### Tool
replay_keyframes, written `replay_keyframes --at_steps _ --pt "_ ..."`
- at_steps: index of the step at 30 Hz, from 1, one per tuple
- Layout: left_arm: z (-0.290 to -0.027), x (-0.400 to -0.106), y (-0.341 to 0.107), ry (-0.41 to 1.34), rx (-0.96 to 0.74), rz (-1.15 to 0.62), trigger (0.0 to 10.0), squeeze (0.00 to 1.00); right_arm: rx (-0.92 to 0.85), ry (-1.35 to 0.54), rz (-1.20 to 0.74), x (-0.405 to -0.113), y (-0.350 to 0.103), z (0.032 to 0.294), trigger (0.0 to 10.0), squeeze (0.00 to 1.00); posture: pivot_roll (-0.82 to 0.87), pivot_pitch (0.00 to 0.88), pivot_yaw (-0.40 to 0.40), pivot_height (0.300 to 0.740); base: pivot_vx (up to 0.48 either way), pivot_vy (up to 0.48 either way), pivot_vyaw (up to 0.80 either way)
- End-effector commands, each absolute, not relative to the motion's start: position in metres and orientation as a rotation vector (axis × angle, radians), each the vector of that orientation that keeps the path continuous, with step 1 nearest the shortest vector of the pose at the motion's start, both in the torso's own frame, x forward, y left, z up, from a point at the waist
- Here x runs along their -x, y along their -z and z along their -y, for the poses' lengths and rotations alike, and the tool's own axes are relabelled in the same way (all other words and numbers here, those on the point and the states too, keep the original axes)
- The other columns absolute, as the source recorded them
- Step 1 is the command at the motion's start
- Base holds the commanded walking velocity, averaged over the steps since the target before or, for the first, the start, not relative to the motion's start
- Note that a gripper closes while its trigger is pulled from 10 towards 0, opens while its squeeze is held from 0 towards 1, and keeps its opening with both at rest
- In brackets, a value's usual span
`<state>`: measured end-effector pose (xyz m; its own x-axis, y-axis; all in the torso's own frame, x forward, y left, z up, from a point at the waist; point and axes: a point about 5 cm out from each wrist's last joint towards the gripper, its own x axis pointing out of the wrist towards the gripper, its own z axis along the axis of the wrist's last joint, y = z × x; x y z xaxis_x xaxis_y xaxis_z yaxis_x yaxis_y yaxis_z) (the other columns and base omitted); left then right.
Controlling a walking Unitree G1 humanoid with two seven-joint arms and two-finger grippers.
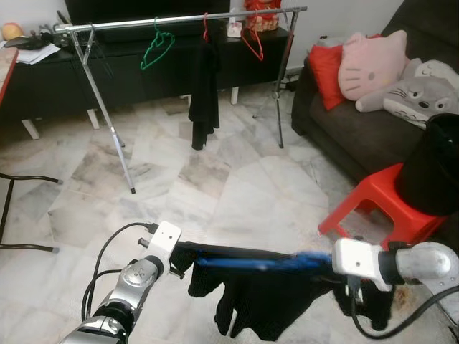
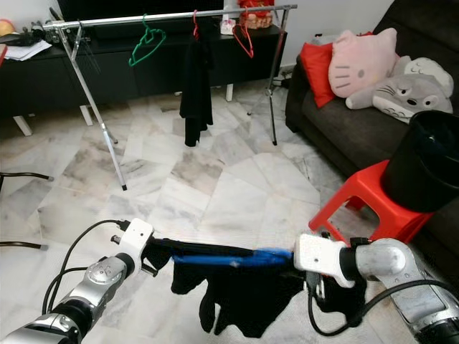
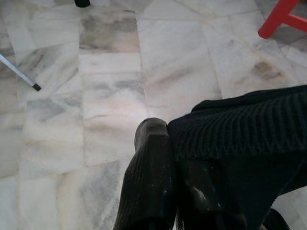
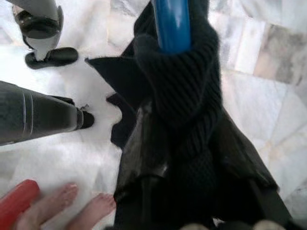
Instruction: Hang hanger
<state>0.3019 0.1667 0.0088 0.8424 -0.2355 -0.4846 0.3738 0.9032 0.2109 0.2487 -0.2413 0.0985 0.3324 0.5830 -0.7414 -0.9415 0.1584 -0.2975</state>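
Note:
A blue hanger [image 1: 251, 264] carrying a black knit garment [image 1: 265, 308] is held level, low over the marble floor, between my two grippers. My left gripper [image 1: 183, 256] is shut on the garment at the hanger's left end; the left wrist view shows one black finger [image 3: 148, 177] pressed against the knit [image 3: 230, 139]. My right gripper [image 1: 326, 264] is shut on the right end, where cloth wraps the blue bar [image 4: 171, 24]. The metal clothes rack [image 1: 179, 20] stands far ahead, with a green hanger [image 1: 155, 46], a red hanger [image 1: 252, 39] and a hung black garment [image 1: 204, 89].
A red stool [image 1: 373, 204] with a black bin [image 1: 434, 165] on it stands close on the right, before a dark sofa [image 1: 358, 122] with cushions. A person's toes [image 4: 72, 201] are near the right gripper. A black chair frame [image 1: 7, 208] is on the left.

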Motion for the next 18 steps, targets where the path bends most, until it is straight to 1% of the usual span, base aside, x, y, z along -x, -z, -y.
replay_keyframes --at_steps 1,3,6,7,10,12,13,18 --pt "-0.215 -0.291 -0.001 0.11 -0.335 -0.567 10.0 0.0 0.91 -1.04 -0.635 -0.25 -0.108 0.277 0.0 0.0 -0.08 0.0 -0.03 0.74 0.0 0.0 0.0" --pt "-0.215 -0.291 -0.001 0.113 -0.335 -0.57 10.0 0.0 0.952 -1.004 -0.604 -0.257 -0.109 0.274 0.0 0.0 -0.09 0.0 -0.03 0.74 0.0 0.0 0.0" --pt "-0.212 -0.295 -0.005 0.141 -0.339 -0.562 10.0 0.0 1.039 -0.888 -0.593 -0.273 -0.104 0.274 0.0 0.0 -0.08 0.0 -0.023 0.74 0.0 0.0 0.0" --pt "-0.211 -0.297 -0.006 0.154 -0.344 -0.558 10.0 0.0 1.016 -0.87 -0.567 -0.276 -0.104 0.27 0.0 0.0 -0.08 0.0 -0.023 0.74 0.0 0.0 0.0" --pt "-0.211 -0.298 -0.007 0.16 -0.346 -0.555 10.0 0.0 1.0 -0.878 -0.555 -0.276 -0.103 0.266 0.0 0.0 -0.07 0.0 -0.024 0.74 0.0 0.0 0.0" --pt "-0.211 -0.296 -0.006 0.166 -0.345 -0.559 10.0 0.0 1.015 -0.917 -0.586 -0.271 -0.097 0.262 0.0 0.0 -0.08 0.018 -0.021 0.74 0.0 0.0 0.0" --pt "-0.211 -0.295 -0.004 0.169 -0.346 -0.564 10.0 0.0 1.019 -0.928 -0.595 -0.27 -0.094 0.261 0.0 0.0 -0.08 0.012 -0.02 0.74 0.0 0.0 0.0" --pt "-0.208 -0.294 -0.004 0.211 -0.353 -0.566 10.0 0.0 1.03 -0.931 -0.583 -0.273 -0.087 0.254 0.0 0.0 -0.07 0.023 -0.014 0.74 0.0 0.0 0.0"
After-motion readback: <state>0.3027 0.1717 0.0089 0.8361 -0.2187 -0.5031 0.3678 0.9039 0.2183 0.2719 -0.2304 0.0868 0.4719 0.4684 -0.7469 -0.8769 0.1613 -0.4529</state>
